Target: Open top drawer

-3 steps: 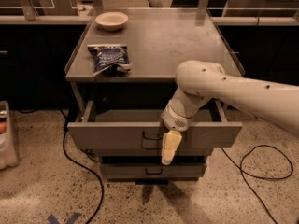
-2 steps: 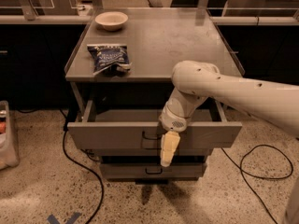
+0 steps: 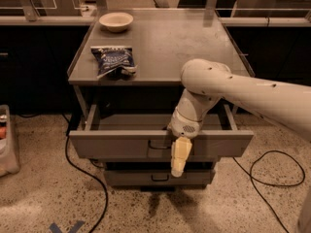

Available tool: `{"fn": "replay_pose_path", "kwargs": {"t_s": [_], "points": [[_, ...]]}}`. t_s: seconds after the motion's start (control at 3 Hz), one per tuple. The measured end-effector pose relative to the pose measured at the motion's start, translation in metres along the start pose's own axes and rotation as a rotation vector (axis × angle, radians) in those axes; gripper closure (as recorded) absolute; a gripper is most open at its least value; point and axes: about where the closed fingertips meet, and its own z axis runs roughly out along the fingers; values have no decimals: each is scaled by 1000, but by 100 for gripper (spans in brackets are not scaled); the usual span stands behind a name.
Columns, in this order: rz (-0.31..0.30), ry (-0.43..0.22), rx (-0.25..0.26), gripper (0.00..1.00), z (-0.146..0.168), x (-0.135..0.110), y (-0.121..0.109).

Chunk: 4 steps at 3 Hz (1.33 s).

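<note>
From where I stand, the wide grey flat-fronted top drawer (image 3: pixel 112 145) of the metal cabinet is well out of its frame. Its front panel sits forward of the grey tabletop (image 3: pixel 165 47) edge, and its inner floor shows behind the panel. The robot's cream-coloured end effector (image 3: pixel 178 158) hangs from the thick white arm (image 3: pixel 228 89). It points down against the front panel, just right of the small dark wire handle (image 3: pixel 158 145) at the panel's centre. I cannot tell whether it is wide or narrow. It seems to lie beside the handle rather than around it, though I would not swear to that.

The drawer looks like stiff sheet metal on side rails, so I judge it will slide straight and fairly lightly without flexing. The wire handle is the one sensible place to take hold. It is thin and smooth, so a grip could slip off it, and a pull away from centre might skew the wide front on its rails. The opening looks largely done already.

A shallow pale bowl (image 3: pixel 115 21) rests at the back left of the tabletop. A crumpled dark blue snack bag (image 3: pixel 114 61) lies near the front left edge. Below, a narrower grey lower drawer (image 3: pixel 131 177) is shut, and a black cable (image 3: pixel 85 174) trails across the speckled floor.
</note>
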Motion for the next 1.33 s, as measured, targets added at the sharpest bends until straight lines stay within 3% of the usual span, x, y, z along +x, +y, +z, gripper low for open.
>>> {"fn": "replay_pose_path", "kwargs": {"t_s": [0.33, 1.0, 1.33], "points": [[21, 8, -22, 0, -20, 6, 20], [15, -7, -38, 0, -17, 7, 21], [4, -25, -79, 0, -15, 6, 32]]}}
